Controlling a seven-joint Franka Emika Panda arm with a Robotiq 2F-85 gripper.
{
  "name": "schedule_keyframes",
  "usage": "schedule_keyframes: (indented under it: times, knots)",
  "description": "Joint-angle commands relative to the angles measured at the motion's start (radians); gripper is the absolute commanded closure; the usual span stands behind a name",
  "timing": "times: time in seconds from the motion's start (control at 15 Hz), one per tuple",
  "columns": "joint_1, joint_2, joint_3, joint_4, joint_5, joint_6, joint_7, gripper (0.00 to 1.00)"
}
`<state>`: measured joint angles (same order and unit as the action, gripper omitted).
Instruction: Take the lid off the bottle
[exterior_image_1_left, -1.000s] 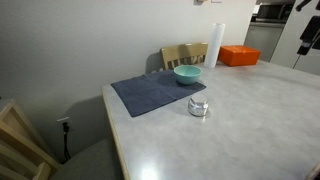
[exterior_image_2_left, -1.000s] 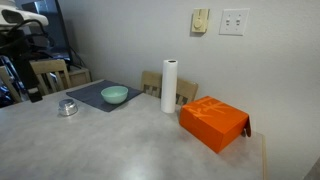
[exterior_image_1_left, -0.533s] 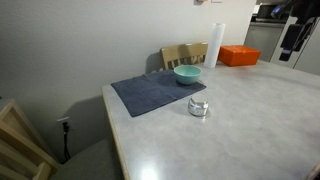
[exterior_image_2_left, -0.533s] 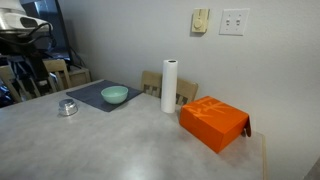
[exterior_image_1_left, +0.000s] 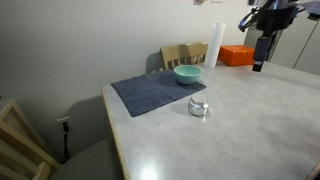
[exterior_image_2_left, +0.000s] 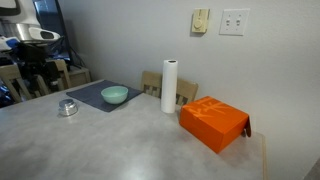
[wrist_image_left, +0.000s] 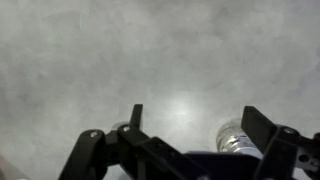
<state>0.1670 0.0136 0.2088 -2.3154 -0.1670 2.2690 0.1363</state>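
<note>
The bottle (exterior_image_1_left: 198, 108) is a squat silvery jar standing on the grey table, just in front of the dark mat; it also shows in an exterior view (exterior_image_2_left: 67, 108). The lid (exterior_image_1_left: 198, 101) sits on top of it. My gripper (exterior_image_1_left: 258, 62) hangs open and empty above the table, not far from the jar. In the wrist view the open jaws (wrist_image_left: 198, 120) frame bare table, and the jar (wrist_image_left: 232, 140) shows low down, close to one finger. In an exterior view my gripper (exterior_image_2_left: 38, 80) is behind the jar.
A teal bowl (exterior_image_1_left: 187, 74) sits on a dark grey mat (exterior_image_1_left: 150, 93). A tall white roll (exterior_image_1_left: 216, 45) and an orange box (exterior_image_1_left: 239, 56) stand further along. A wooden chair (exterior_image_1_left: 183, 54) stands behind the table. The table edge (exterior_image_1_left: 112, 130) is near the mat.
The arm has swung in over the table toward the jar's side, with the gripper lower than before. The jar, bowl and box have not moved.
</note>
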Motion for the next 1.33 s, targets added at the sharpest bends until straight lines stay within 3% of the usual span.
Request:
schedule_keyframes:
  times: [0.0, 0.27, 0.33, 0.67, 0.93, 1.27]
  knots:
    - [0.04, 0.145, 0.01, 0.119, -0.054, -0.013, -0.032, 0.0]
    - [0.084, 0.208, 0.013, 0.141, -0.127, 0.14, -0.11, 0.0]
    - [0.084, 0.176, 0.004, 0.119, -0.097, 0.098, -0.07, 0.0]
    - [0.091, 0.184, 0.001, 0.124, -0.099, 0.106, -0.067, 0.0]
    - [0.079, 0.248, -0.016, 0.154, -0.101, 0.188, -0.081, 0.0]
    - [0.058, 0.345, 0.017, 0.233, 0.06, 0.239, -0.204, 0.0]
